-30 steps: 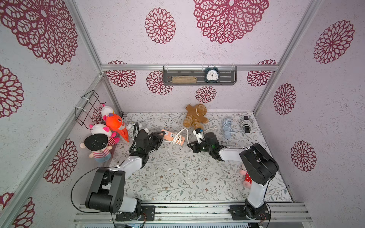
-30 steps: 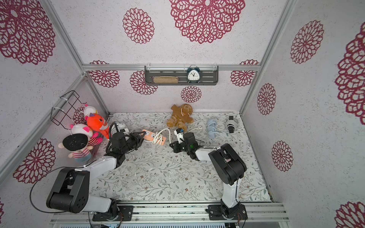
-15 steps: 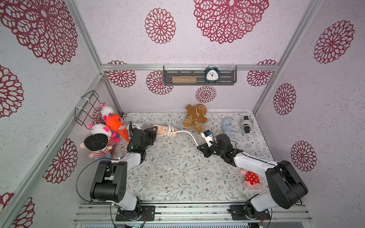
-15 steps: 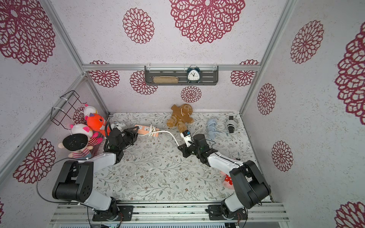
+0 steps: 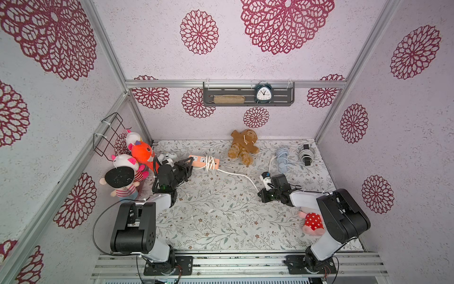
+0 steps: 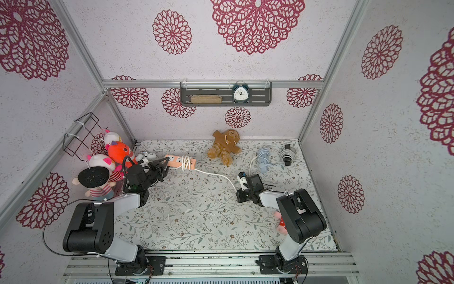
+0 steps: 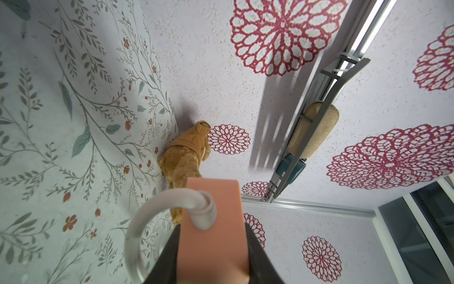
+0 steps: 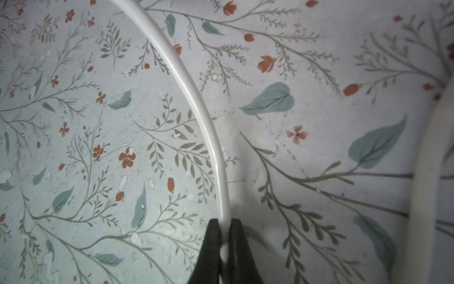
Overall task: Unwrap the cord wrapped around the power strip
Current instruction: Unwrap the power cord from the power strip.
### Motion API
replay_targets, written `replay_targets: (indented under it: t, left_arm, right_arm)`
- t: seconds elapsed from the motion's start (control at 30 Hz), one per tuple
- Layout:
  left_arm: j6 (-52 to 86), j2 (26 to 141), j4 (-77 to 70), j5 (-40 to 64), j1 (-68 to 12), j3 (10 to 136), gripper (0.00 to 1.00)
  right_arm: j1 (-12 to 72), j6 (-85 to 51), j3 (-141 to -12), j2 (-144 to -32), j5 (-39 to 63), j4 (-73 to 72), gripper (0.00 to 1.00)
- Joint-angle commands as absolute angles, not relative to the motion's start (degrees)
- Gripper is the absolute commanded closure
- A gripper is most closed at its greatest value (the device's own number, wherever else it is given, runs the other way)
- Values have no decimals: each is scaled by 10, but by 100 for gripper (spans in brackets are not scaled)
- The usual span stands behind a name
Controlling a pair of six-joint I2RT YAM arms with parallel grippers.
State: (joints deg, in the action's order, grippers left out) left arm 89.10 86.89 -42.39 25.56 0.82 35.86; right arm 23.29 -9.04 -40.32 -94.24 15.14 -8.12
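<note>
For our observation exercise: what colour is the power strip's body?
Salmon pink-orange. The power strip shows best, close up, in the left wrist view.

No words, labels or brand marks could be read anywhere. The only signs were the hour numerals around the white dial of the alarm clock (image 5: 262,93), upper centre in both top views, too small to make out singly.

Floral tabletop (image 5: 208,221) w/ teddy (image 5: 243,146), blue cable coil (image 5: 282,157), grey coil (image 5: 305,155) & red-spotted plush (image 5: 312,221).
</note>
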Motion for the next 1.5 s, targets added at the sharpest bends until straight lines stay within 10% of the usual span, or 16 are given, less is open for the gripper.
replay_targets:
  t: [0.0, 0.1, 0.23, 0.97, 1.13, 1.3, 1.47]
  left_arm:
    - [856, 825, -396, 331, 20, 380, 100]
    - [832, 809, -355, 370, 19, 394, 100]
    - [800, 786, -291, 406, 19, 419, 100]
    - [775, 753, -232, 493, 13, 460, 100]
    - [771, 761, -237, 494, 12, 454, 100]
    - [770, 796, -278, 491, 15, 427, 100]
    - [782, 845, -349, 419, 19, 389, 100]
  right_arm:
    - [222, -73, -412, -909, 168, -31, 93]
    - [222, -32, -434, -872, 206, 9, 57]
    - [222, 11, -486, -845, 259, 43, 43]
    - [307, 16, -663, -1080, 365, -188, 24]
    - [315, 6, -696, -1099, 389, -187, 40]
    - [295, -6, -708, -1094, 376, -151, 96]
    - [276, -17, -650, -1022, 374, -192, 100]
